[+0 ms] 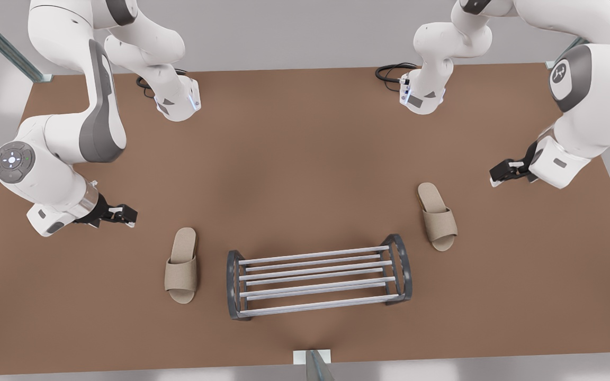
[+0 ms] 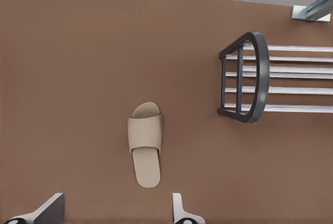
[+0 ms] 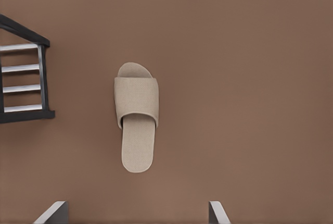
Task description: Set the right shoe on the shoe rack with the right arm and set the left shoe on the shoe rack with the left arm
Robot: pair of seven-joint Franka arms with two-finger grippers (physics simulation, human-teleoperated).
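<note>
The shoe rack [image 1: 315, 305] stands on the brown table [image 1: 305, 159] near its front edge, about midway across, its pale bars running left to right between two dark arched ends, with nothing on it. The right shoe [image 1: 181, 265], a beige slipper, lies flat on the table just beside the rack's end on the front view's left, not touching it, toe towards the near edge. The right gripper [image 1: 125, 214] hangs above the table a little farther back and to the left of that slipper. In the right wrist view its fingers [image 3: 52, 213] are spread wide with nothing between them, and the slipper [image 3: 136, 122] lies ahead of them with the rack's end [image 3: 23, 112] to one side. The left shoe [image 1: 437, 216] lies flat near the rack's far corner on the front view's right, apart from it and slightly angled. The left gripper [image 1: 500, 174] hovers farther right and back from this slipper. Its fingers [image 2: 52, 208] are also wide apart and empty, with the slipper [image 2: 145, 143] ahead of them and the rack [image 2: 260, 78] off to the side.
</note>
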